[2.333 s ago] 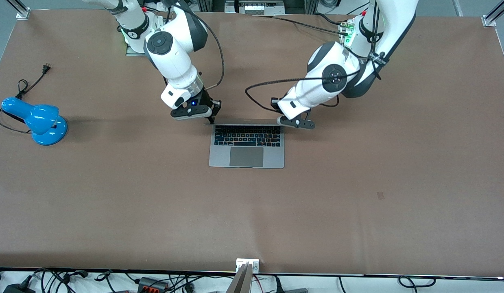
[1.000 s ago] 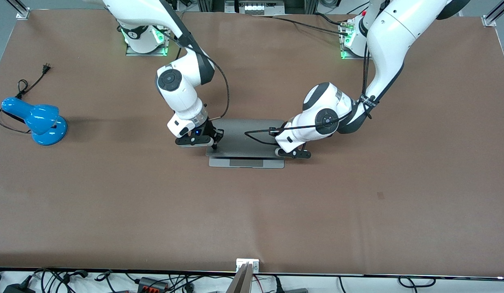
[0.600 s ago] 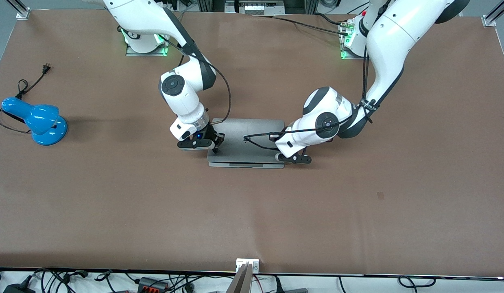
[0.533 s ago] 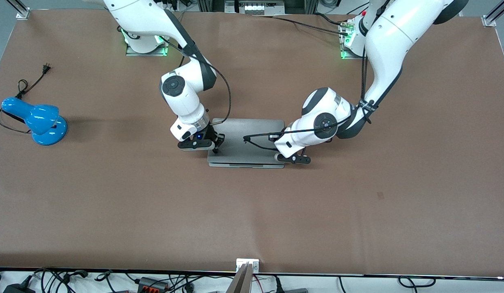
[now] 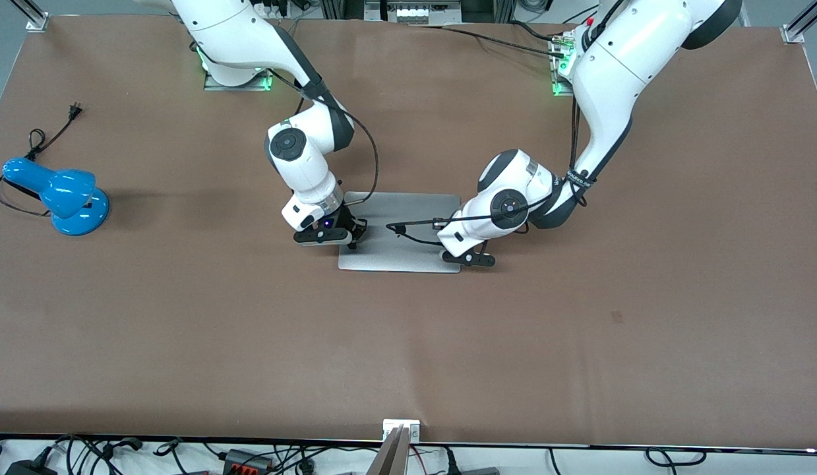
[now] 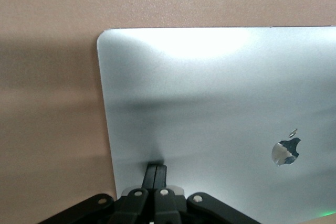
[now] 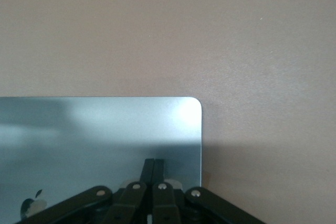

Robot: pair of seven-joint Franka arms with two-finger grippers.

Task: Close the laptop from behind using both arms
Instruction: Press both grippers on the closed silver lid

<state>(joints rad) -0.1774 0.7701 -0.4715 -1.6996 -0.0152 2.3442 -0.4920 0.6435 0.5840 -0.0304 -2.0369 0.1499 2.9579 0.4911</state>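
Note:
The silver-grey laptop (image 5: 401, 227) lies shut and flat on the brown table, lid up. The apple logo shows in the left wrist view (image 6: 286, 151). My right gripper (image 5: 352, 245) is shut, its fingertips (image 7: 154, 165) pressing on the lid (image 7: 100, 129) near the edge toward the right arm's end. My left gripper (image 5: 461, 256) is shut, its fingertips (image 6: 156, 170) pressing on the lid (image 6: 210, 103) near the edge toward the left arm's end, about midway between the laptop's front and back edges. Keyboard and screen are hidden.
A blue desk lamp (image 5: 60, 194) lies toward the right arm's end of the table, its black cord and plug (image 5: 74, 109) beside it. Cables and adapters (image 5: 243, 457) lie off the table edge nearest the front camera.
The lid has gone from nearly shut to flat on the base. Both grippers have moved down with it and toward the front camera.

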